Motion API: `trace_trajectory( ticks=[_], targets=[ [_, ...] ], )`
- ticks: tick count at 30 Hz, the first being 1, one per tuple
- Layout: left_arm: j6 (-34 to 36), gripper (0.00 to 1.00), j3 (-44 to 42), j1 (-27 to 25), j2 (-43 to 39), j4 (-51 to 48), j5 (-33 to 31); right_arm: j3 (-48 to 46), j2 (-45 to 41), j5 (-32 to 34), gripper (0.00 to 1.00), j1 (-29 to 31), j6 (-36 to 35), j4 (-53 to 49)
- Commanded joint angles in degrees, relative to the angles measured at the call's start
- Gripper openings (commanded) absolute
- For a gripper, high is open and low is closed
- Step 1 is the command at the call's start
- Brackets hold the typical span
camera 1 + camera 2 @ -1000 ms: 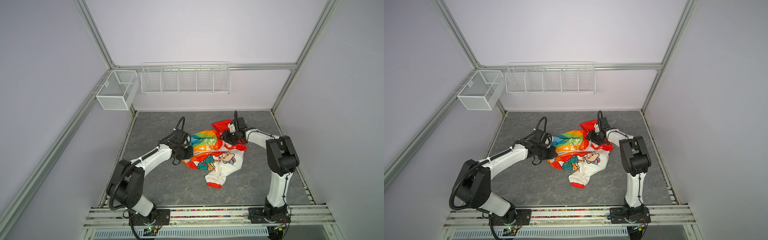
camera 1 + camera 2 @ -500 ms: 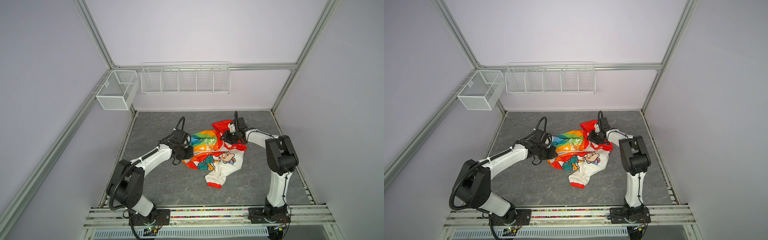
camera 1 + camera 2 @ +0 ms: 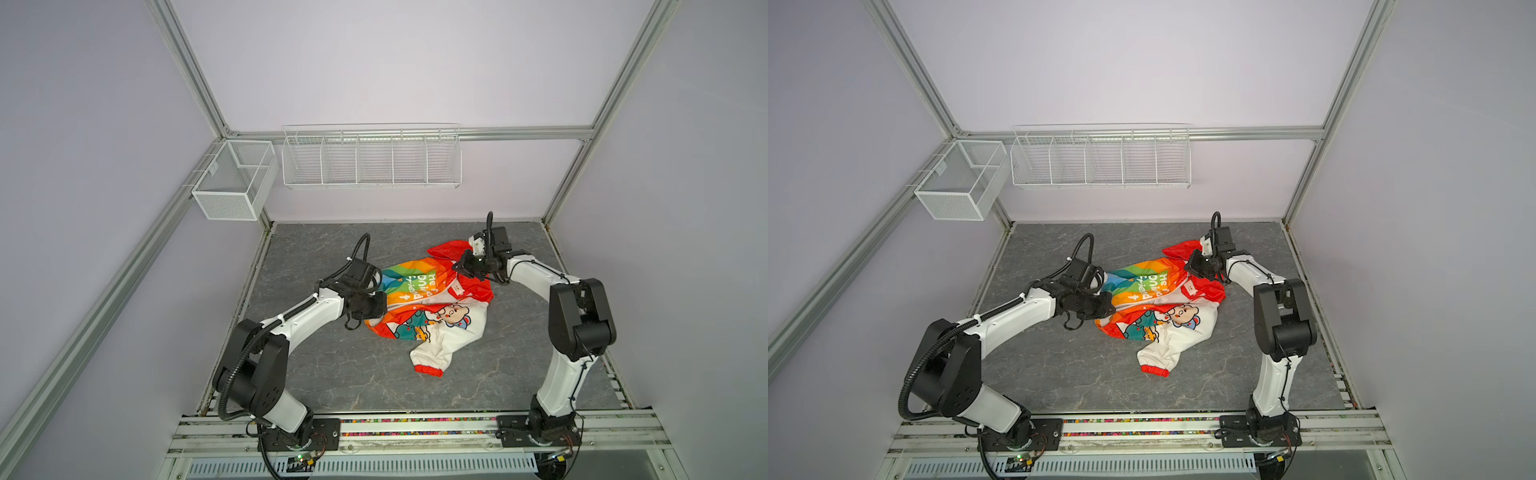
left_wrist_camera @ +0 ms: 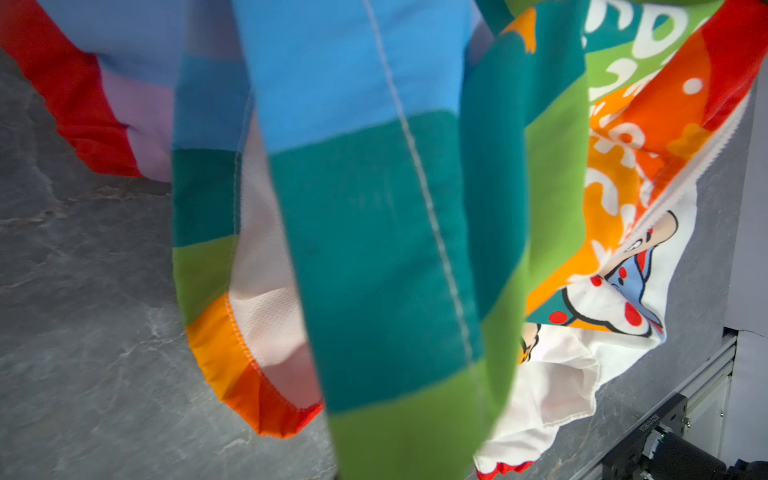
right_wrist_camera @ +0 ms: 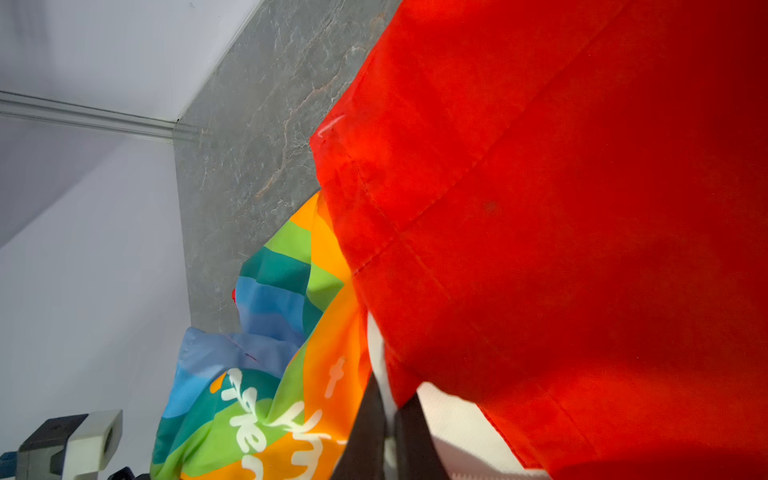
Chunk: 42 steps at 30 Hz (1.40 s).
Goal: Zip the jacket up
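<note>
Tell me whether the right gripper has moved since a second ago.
Yes, a small shift. Against the wire rack, the right gripper has moved a little, still at the hood end of the jacket; its jaws have also closed, on the white edge.

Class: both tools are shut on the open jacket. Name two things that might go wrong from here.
1. The right tool pinches the white zipper edge beside the red hood; that thin strip may slip out under a pull.
2. The left tool holds striped fabric of the bunched jacket, lining showing; pulling might twist its front edges instead of aligning them.
</note>
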Motion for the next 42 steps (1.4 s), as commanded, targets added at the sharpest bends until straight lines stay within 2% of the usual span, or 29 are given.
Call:
trace_trajectory(
  ticks=[1,5,10,15,17,22,25,32,35,39,42],
  targets=[
    [1.9,0.00,0.0,0.2,-0.6,-0.9,0.6,3.2,-1.1,1.8,0.07,-1.4,-4.2,-6.0],
    [3.1,0.00,0.1,0.3,-1.4,-0.7,2.7,6.2,2.1,3.5,0.07,-1.5,-8.1,-10.4],
    [4.8,0.00,0.0,0.2,-2.3,-0.3,6.4,5.9,5.7,4.8,0.07,-1.4,-10.3,-10.3],
    [5.3,0.00,0.1,0.2,-2.3,-1.3,6.6,5.4,6.4,7.4,0.09,-1.5,-12.1,-10.3],
    [5.3,0.00,0.3,0.3,-2.0,-1.7,6.1,5.4,5.8,7.9,0.15,-1.5,-12.5,-10.4],
    [4.9,0.00,0.4,0.2,-1.1,-1.5,6.0,4.4,2.5,9.6,0.38,-1.6,-12.7,-11.6],
    [4.9,0.00,0.6,0.2,-0.9,-1.4,5.9,3.2,-0.6,11.7,0.46,-1.6,-12.7,-13.0],
    [4.9,0.00,0.7,0.3,-0.6,-1.3,5.9,-2.8,-9.1,17.4,0.47,-1.5,-13.2,-16.1],
    [4.9,0.00,0.5,0.2,-0.6,-1.0,6.0,-5.4,-11.5,19.5,0.44,-1.5,-13.7,-17.1],
    [4.9,0.00,0.1,0.3,-0.5,-0.6,6.3,-7.1,-11.5,21.2,0.41,-1.2,-14.8,-18.0],
    [4.8,0.00,0.1,0.3,-0.2,-0.3,6.7,-7.1,-9.3,22.2,0.44,-0.6,-15.5,-18.7]
  ],
)
